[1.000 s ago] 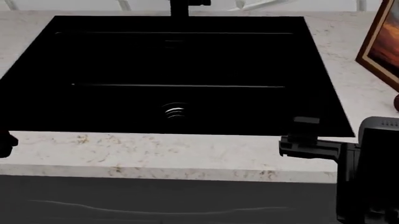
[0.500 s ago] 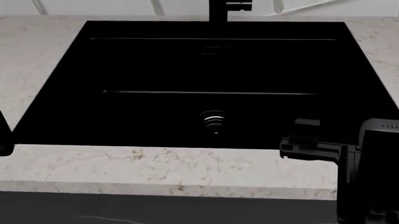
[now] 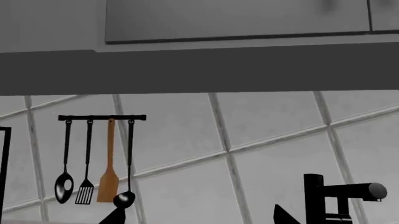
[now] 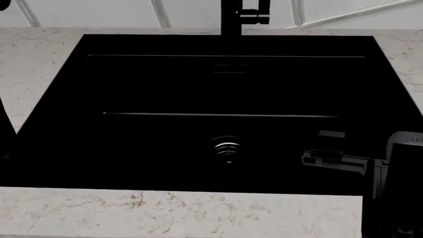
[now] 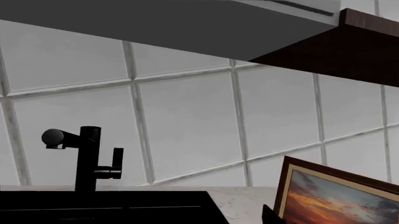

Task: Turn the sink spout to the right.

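View has shifted over the last second: sink now sits more centred and lower in the head view, drain slid from left of centre toward the middle, and the framed picture dropped out of head view at 3 o'clock. Reads as base/head moving in and squaring up to the faucet. Arms look much the same relative to the body, so this is approach, not reach.

Spout not yet touched. In head view only the black column and side lever stub show at 12 o'clock on the sink's far edge; the spout tube itself is cut off there. Right wrist view shows it as a round tube off the column top, end face toward camera. Left wrist view shows it too.

Right gripper hangs over the sink's 4 o'clock corner, well apart from the faucet. Jaws: can't tell if open or closed, they blend into the black basin. Left gripper: just a dark sliver at the 9 o'clock edge, jaws not visible.

Materials: sink glossy black, rectangular, ringed metallic drain. Surface white marbled stone with tan veining. Faucet matte black, cylindrical. Backsplash white tile. Utensil rail with hanging tools on the wall.

Next: long forward reach needed.
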